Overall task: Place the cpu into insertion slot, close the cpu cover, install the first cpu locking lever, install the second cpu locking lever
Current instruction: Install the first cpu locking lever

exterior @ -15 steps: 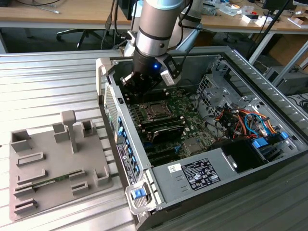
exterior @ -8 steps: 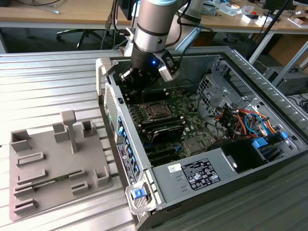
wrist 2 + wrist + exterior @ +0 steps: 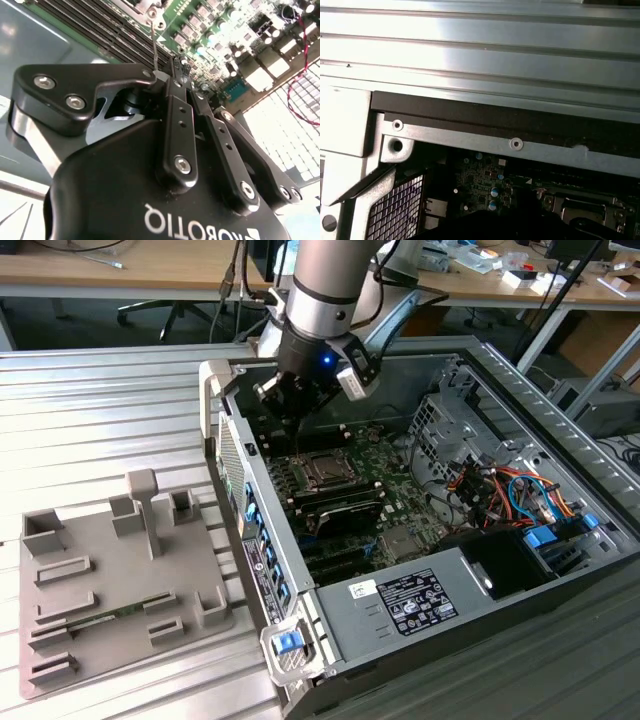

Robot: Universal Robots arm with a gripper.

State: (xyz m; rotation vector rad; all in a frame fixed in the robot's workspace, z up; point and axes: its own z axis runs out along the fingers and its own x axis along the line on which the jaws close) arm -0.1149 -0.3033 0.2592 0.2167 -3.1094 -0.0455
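Judged step: seating a locking lever; which of the two is unclear. Cover lies flat on the insertion slot, just left of centre in the exterior view, edges diagonal to the frame. Gripper is near it, upper centre, fingers drawn together, no gap seen. The lever, a thin wire, runs lengthwise from the motherboard to the fingertips; pinched or only touched, cannot tell. Seating it calls for a downward press and a sideways tuck.
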